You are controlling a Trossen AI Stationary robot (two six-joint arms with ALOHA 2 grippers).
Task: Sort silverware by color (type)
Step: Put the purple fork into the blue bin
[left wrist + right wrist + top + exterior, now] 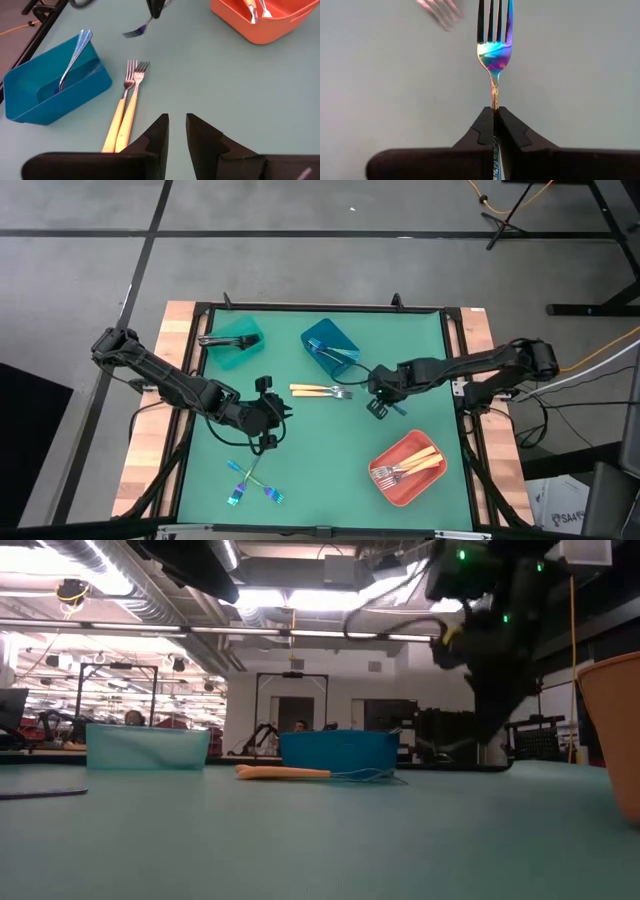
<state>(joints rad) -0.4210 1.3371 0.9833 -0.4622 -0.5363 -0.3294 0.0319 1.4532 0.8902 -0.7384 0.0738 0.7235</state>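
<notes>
On the green surface (320, 480), the coral bin (408, 468) near the right front corner holds gold-handled forks, the blue bin (331, 346) by the far edge iridescent ones, the teal bin (234, 344) by the far left corner dark ones. Two gold-handled forks (320, 391) lie mid-surface. The right tool (494, 114) is clenched on an iridescent fork (493, 55); the left tool (177, 120) is slightly parted, grasping nothing.

Bright ceiling lights (300, 595) glare overhead (low view); a blurred pink smear (440, 12) nearby.
</notes>
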